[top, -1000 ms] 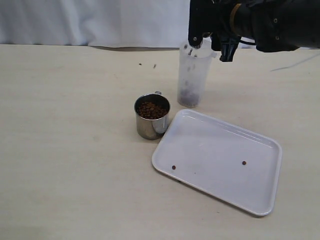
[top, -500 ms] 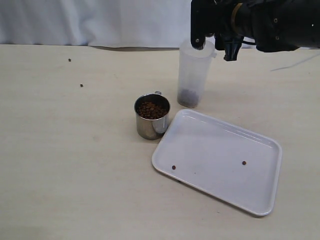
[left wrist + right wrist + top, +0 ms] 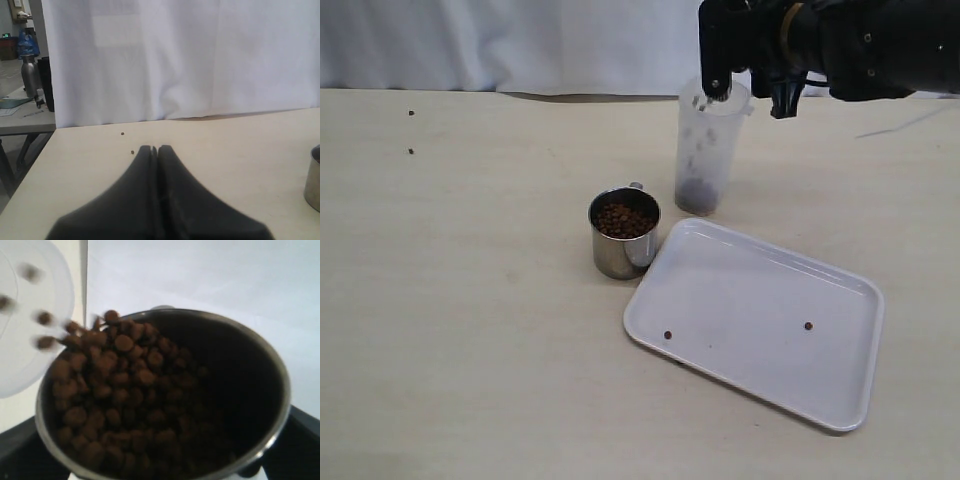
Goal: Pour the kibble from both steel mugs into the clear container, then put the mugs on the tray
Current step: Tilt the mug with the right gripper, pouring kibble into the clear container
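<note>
My right gripper [image 3: 750, 82] is shut on a steel mug [image 3: 260, 370], held tilted above the rim of the clear container [image 3: 704, 150]. Kibble [image 3: 115, 385] slides off the mug's lip, and blurred pellets [image 3: 44, 318] drop into the container's mouth [image 3: 30, 365]. A small pile lies at the container's bottom [image 3: 696, 192]. The second steel mug [image 3: 624, 233] stands upright on the table, full of kibble, beside the white tray's [image 3: 760, 290] far-left edge. My left gripper [image 3: 156, 149] is shut and empty, high over the table, with that mug's side [image 3: 314, 177] off to one side of it.
Two loose pellets [image 3: 667, 335] [image 3: 808, 326] lie on the tray. Two stray pellets [image 3: 410, 113] [image 3: 410, 151] lie on the table at far left, also seen just ahead of the left gripper [image 3: 132, 152]. A white curtain [image 3: 520, 40] closes the back.
Kibble keeps falling from the tilted mug into the container. Two spilled pellets have rolled leftward across the table. The right gripper has barely shifted.
</note>
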`<state>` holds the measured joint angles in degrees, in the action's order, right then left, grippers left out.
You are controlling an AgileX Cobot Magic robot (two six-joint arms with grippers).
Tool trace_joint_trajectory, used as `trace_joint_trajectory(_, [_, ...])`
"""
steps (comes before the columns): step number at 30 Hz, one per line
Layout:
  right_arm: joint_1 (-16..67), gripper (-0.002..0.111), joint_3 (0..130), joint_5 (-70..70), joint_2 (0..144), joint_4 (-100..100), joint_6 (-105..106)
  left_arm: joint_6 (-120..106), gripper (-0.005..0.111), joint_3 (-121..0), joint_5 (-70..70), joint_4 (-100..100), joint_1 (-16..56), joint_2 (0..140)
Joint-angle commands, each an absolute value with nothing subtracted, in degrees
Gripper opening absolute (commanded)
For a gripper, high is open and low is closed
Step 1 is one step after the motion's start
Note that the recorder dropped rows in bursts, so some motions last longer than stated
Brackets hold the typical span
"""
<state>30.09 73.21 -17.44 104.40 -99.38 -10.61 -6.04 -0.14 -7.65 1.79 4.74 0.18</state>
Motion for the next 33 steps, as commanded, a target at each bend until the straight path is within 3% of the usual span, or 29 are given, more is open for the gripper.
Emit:
trace_joint_trajectory(1, [30.02, 0.005, 74.21, -18.25, 105.78, -99.95, -9.17, -5.71, 0.0, 0.0, -7.38, 2.1, 4.67, 0.0])
trace_joint_trajectory(33, [30.14, 0.005, 74.59, -19.88, 106.12, -99.95, -5.48, -5.71, 0.0, 0.0, -7.38, 2.21, 4.67, 0.0])
